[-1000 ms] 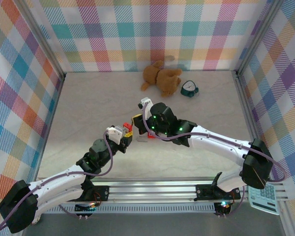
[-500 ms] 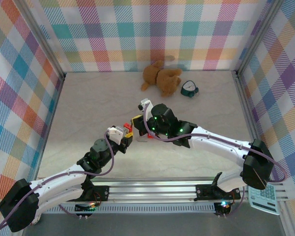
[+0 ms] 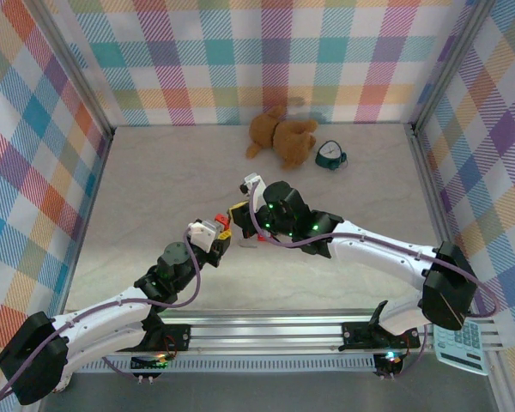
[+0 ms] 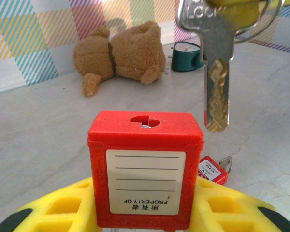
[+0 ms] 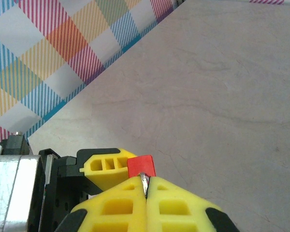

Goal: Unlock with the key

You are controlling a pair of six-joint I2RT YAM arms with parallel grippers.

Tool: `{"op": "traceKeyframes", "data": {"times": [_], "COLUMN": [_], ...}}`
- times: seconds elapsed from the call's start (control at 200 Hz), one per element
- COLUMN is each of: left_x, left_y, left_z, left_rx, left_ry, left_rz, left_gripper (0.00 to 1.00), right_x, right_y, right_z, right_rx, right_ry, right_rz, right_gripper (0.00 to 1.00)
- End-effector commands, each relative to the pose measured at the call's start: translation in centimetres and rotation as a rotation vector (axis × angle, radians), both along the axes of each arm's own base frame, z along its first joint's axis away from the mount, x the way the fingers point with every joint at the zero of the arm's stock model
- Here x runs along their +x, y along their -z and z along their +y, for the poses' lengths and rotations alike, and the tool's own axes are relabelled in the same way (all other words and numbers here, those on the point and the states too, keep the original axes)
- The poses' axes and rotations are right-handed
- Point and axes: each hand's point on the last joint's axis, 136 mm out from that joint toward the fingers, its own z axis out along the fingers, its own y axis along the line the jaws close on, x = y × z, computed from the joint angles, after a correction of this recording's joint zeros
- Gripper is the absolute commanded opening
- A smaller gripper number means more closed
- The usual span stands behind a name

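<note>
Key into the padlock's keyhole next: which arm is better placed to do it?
Right. The right tool pinches the key, which hangs blade-down just above and beside the keyhole. The left tool is occupied clamping the red padlock, keyhole up.

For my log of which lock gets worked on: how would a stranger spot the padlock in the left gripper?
Find the brown teddy bear near the table's back wall, then come forward to where the two arms meet. There the left gripper's yellow fingers clamp a red padlock upright, keyhole on top, the key hanging beside it. The other red padlock lies loose on the table.
</note>
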Motion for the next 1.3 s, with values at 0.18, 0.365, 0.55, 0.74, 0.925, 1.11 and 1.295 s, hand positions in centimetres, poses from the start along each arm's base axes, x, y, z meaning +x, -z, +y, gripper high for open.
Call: {"op": "traceKeyframes", "data": {"times": [0.18,0.365,0.55,0.74,0.925,1.11,1.295], "left_x": [-0.2,-0.2,-0.3,-0.2,-0.2,-0.2,-0.4], "left_y": [-2.7,-2.2,-2.1,-1.8,-1.9,-2.3,-2.9], "left_z": [0.0,0.0,-0.3,-0.3,-0.4,-0.2,-0.3], "left_rx": [-0.032,-0.008,-0.004,0.004,0.001,-0.023,-0.048], "left_ry": [0.001,0.008,0.023,0.019,0.018,0.011,0.02], "left_rz": [-0.104,-0.105,-0.096,-0.08,-0.072,-0.074,-0.073], "left_gripper": [0.2,0.2,0.19,0.19,0.19,0.18,0.18], "right_x": [0.8,1.0,1.0,1.6,1.5,1.5,1.7], "right_y": [-2.1,-1.9,-2.0,-4.2,-5.2,-4.2,-2.2], "right_z": [1.3,1.7,1.6,1.2,1.3,1.7,2.2], "right_rx": [0.059,0.058,0.075,0.072,0.088,0.09,0.083], "right_ry": [-0.042,-0.048,-0.039,-0.018,-0.03,-0.037,-0.034], "right_rz": [-0.021,-0.012,-0.024,-0.087,-0.102,-0.071,-0.034], "right_gripper": [0.0,0.0,0.0,0.0,0.0,0.0,0.0]}}
